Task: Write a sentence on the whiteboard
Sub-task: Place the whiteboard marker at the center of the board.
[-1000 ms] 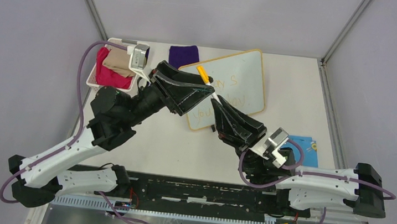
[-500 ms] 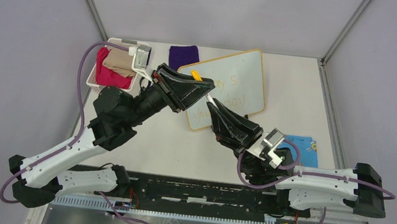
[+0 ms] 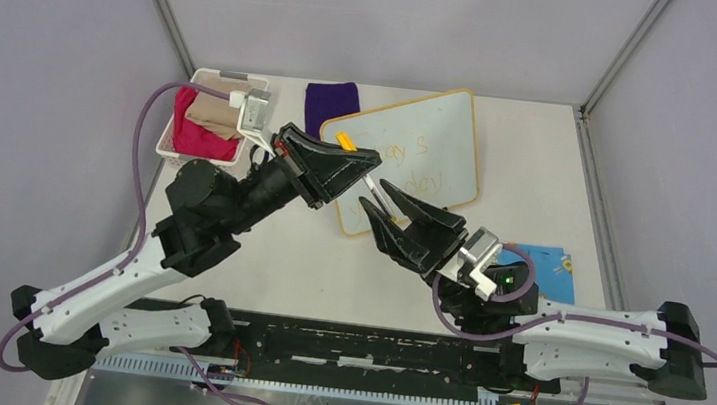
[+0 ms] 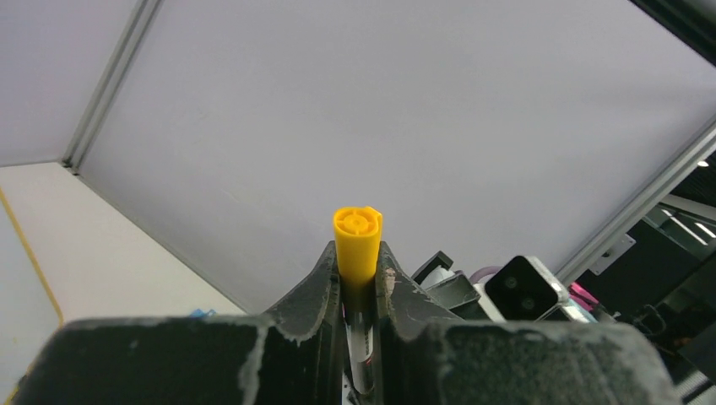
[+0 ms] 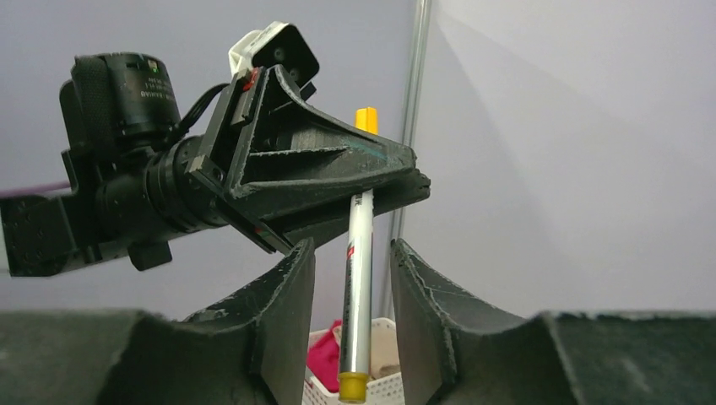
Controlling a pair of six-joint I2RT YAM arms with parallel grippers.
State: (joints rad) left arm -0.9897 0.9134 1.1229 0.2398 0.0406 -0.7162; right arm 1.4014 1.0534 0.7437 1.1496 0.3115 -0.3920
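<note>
The whiteboard (image 3: 448, 122) lies tilted at the back of the table, with the sentence (image 3: 409, 163) in faint yellow-orange writing on it. A slim silver marker (image 3: 369, 182) with a yellow cap (image 3: 345, 142) hangs above the board's near left corner. My left gripper (image 3: 363, 163) is shut on the marker's capped end; in the left wrist view the cap (image 4: 356, 245) sticks out between the fingers (image 4: 314, 283). My right gripper (image 5: 350, 246) stands open around the marker barrel (image 5: 358, 278), with a gap on both sides. In the top view the right gripper (image 3: 375, 194) sits just below the left one.
A white basket (image 3: 217, 75) with red and beige cloths stands at the back left. A purple cloth (image 3: 332, 99) lies beside the board. A blue cartoon-print cloth (image 3: 551, 268) lies at the right, partly under my right arm.
My left gripper has shut on the marker's capped end. My right gripper has opened off the barrel and drawn back slightly toward the near edge.
</note>
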